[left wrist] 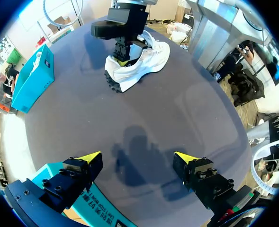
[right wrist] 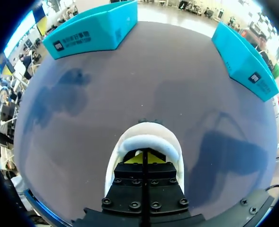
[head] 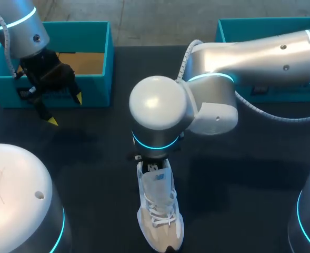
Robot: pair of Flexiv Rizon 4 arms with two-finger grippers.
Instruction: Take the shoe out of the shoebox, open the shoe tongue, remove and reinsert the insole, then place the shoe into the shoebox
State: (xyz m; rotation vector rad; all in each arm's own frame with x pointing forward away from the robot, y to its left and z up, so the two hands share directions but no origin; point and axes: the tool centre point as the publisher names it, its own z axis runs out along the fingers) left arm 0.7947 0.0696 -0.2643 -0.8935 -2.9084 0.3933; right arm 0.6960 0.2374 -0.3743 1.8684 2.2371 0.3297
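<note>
A white sneaker [head: 160, 211] lies on the dark table near the front middle, toe toward the front edge. My right arm comes in from the right, and its wrist [head: 155, 118] stands over the shoe's heel. The right gripper [right wrist: 144, 158] is shut, its yellow tips pressed together down inside the shoe's opening [right wrist: 146, 142]. What they touch in there is hidden. In the left wrist view the same gripper [left wrist: 124, 56] stands in the sneaker [left wrist: 146, 61]. My left gripper [head: 65, 109] hangs open and empty in front of the teal shoebox [head: 81, 52], far from the shoe.
A second teal box [head: 270, 31] stands at the back right. Both boxes show ahead of the right gripper, the left box [right wrist: 92, 28] and the right box [right wrist: 246, 56]. Bare dark tabletop [left wrist: 144, 132] lies between the left gripper [left wrist: 138, 158] and the shoe.
</note>
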